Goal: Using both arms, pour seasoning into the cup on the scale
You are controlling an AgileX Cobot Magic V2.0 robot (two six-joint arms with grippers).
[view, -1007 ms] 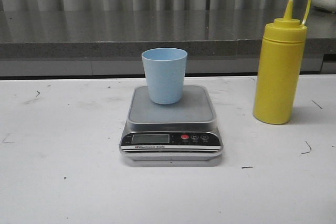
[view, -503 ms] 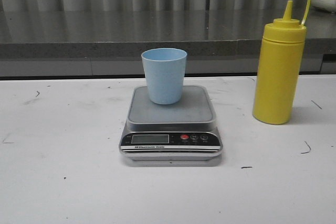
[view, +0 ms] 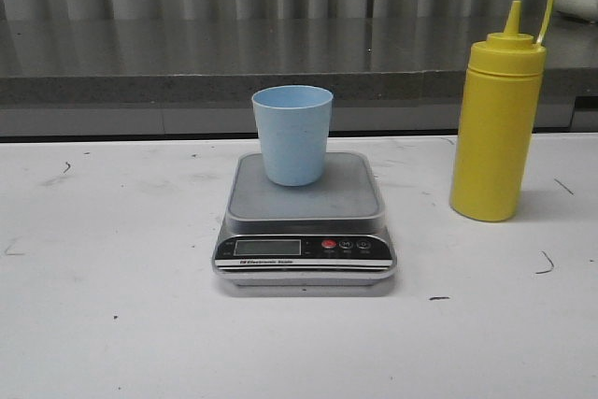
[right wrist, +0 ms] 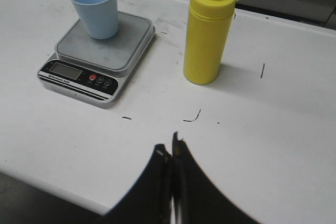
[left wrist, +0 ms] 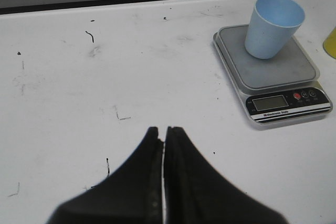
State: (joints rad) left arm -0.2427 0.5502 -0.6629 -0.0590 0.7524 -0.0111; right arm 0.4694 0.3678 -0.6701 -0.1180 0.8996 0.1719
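Note:
The pale blue cup stands upright on the grey platform of the scale at the table's middle. The yellow seasoning bottle stands upright to the right of the scale, its nozzle uncapped and cap strap raised. Neither arm shows in the front view. My left gripper is shut and empty, hovering over bare table well short of the scale and cup. My right gripper is shut and empty above the table's front part, apart from the seasoning bottle, the cup and the scale.
A dark grey ledge runs behind the white table. The table's front edge lies close beside my right gripper. Small black marks dot the tabletop.
The seasoning bottle has not moved. Cup and scale have not moved.

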